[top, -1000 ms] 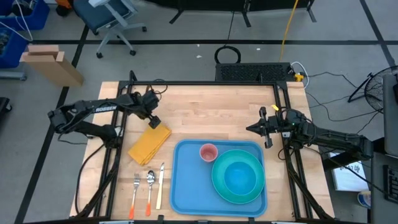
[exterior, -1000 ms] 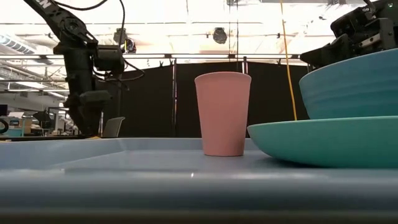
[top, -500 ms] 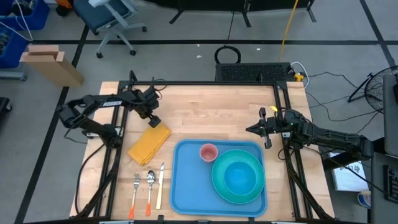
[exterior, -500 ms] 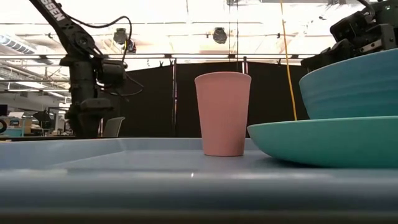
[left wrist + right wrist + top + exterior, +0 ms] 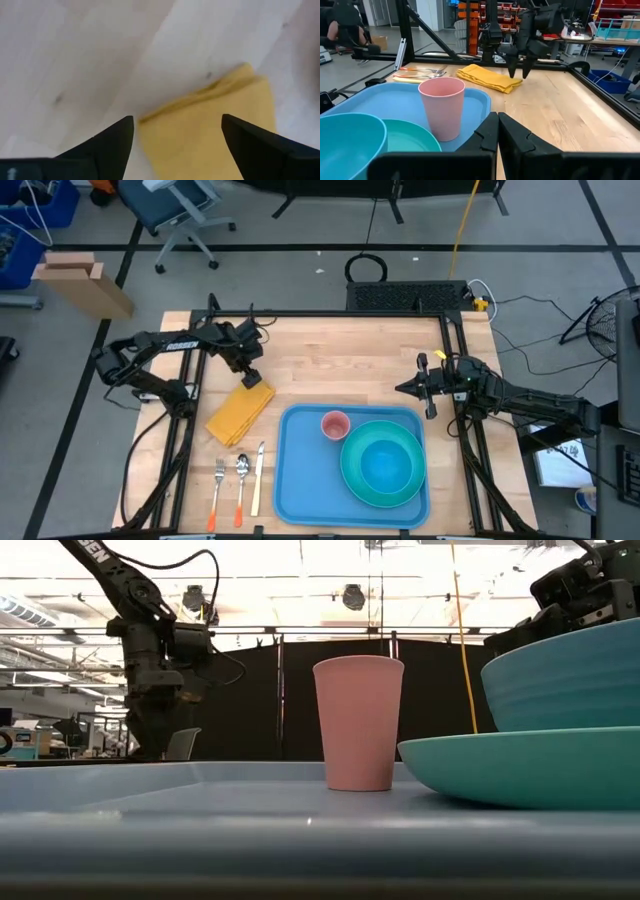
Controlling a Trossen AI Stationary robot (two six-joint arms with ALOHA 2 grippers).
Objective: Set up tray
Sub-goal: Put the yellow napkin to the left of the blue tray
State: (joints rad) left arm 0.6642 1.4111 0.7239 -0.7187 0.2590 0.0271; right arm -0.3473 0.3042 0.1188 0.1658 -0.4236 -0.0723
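Tray setting, partly complete. The large flat blue plastic tray [image 5: 300,480] with rounded corners and a raised rim lies on the pale wooden table [image 5: 340,360], at the near edge toward the right. It already carries the round turquoise plate [image 5: 348,470] on its right half, with a smaller blue bowl [image 5: 388,462] nested on that plate, and an upright pink plastic cup [image 5: 334,425] just beside the plate toward the tray's far edge. Off the tray, to its left, the folded yellow cloth napkin [image 5: 240,410] lies on bare wood, and nearer the table's front edge an orange-handled fork [image 5: 218,492], an orange-handled spoon [image 5: 241,485] and a pale-handled knife [image 5: 257,480] lie side by side. By this layout the dishes appear placed, while napkin and cutlery appear to remain, if they belong on the tray. The left gripper [image 5: 177,127] hangs directly over the far corner of the napkin with its two dark fingers spread wide on either side of that corner; it grasps nothing, and whether the fingertips touch the cloth or the wood cannot be told from the wrist view. The right gripper [image 5: 498,131] waits above the table beside the tray's far right corner, fingers pressed together and empty.
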